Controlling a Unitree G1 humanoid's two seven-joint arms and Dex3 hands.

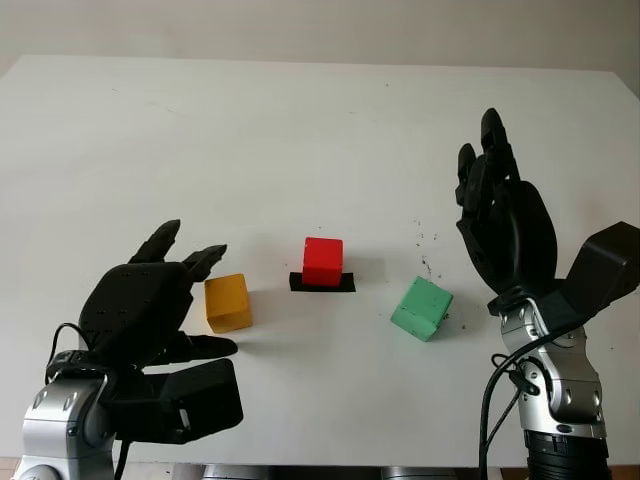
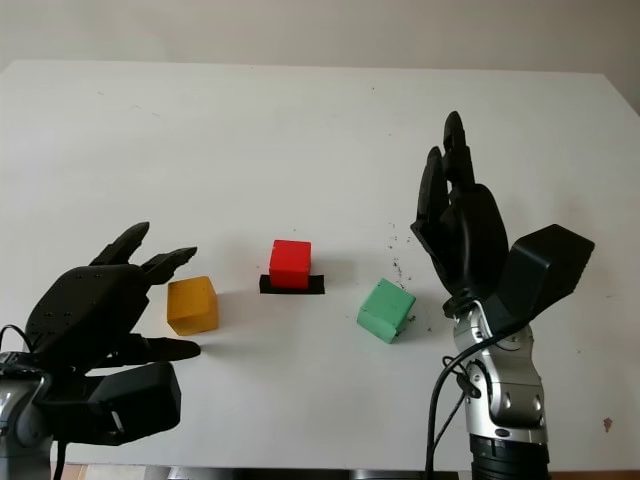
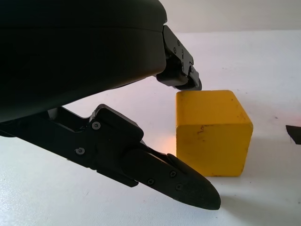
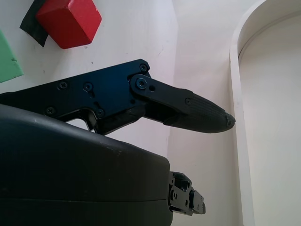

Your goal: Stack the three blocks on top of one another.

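On the white table (image 1: 300,130), a red block (image 1: 322,261) stands on a black mark (image 1: 346,284) near the middle. A yellow block (image 1: 228,302) lies to its left and a green block (image 1: 421,308), turned at an angle, to its right. My left hand (image 1: 205,298) is open just left of the yellow block (image 3: 211,134), with fingers above and beside it, not touching. My right hand (image 1: 490,170) is open and raised upright, to the right of the green block and apart from it. All three blocks sit separately on the table.
The table's front edge runs just behind my wrists at the bottom. Its far edge meets a pale wall at the top. Small dark specks (image 1: 425,240) dot the surface just beyond the green block.
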